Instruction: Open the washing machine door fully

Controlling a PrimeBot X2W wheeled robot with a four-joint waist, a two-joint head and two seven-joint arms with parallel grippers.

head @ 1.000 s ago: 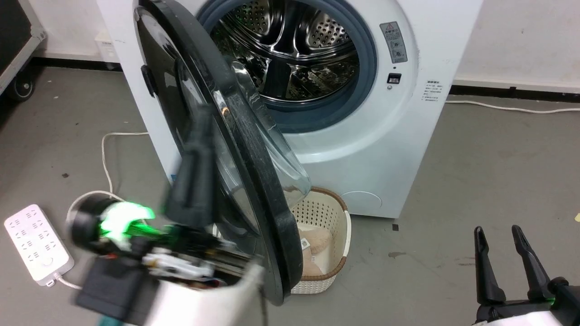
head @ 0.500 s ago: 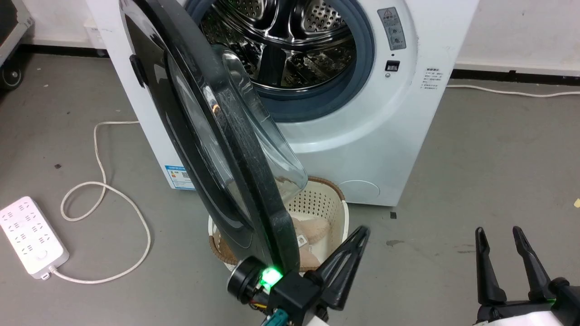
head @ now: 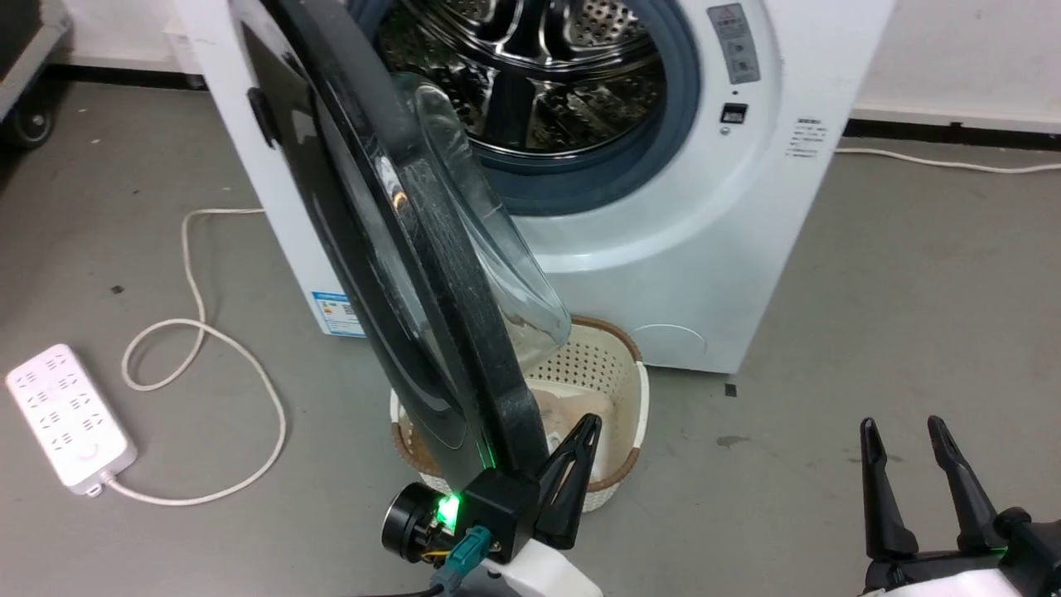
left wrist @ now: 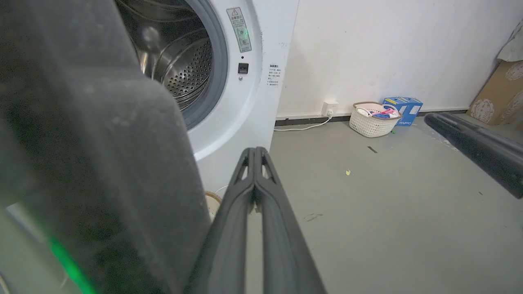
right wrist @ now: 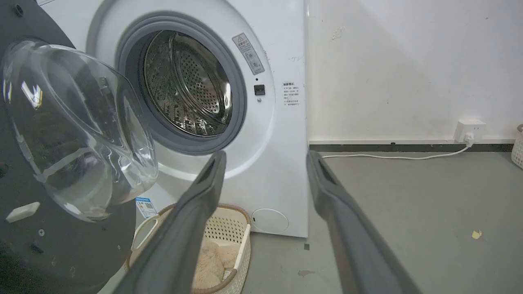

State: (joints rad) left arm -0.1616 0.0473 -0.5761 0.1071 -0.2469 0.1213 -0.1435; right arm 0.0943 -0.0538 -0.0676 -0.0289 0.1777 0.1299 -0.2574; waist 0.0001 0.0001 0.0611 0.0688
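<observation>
Left gripper [head: 588, 428] clenched empty beside washing machine door [head: 439, 265]: glossy black, half-open; right gripper [head: 902, 424] spread.

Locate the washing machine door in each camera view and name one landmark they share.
Head view: the washing machine door runs edge-on from upper left to bottom centre.
Left wrist view: the door is the blurred dark mass on the left side.
Right wrist view: the door stands at the left edge, glass bulge facing the camera.
Shared landmark: the grey warning label on the washing machine.

head: high, downward | wrists: low, near | all share washing machine [head: 704, 274]
</observation>
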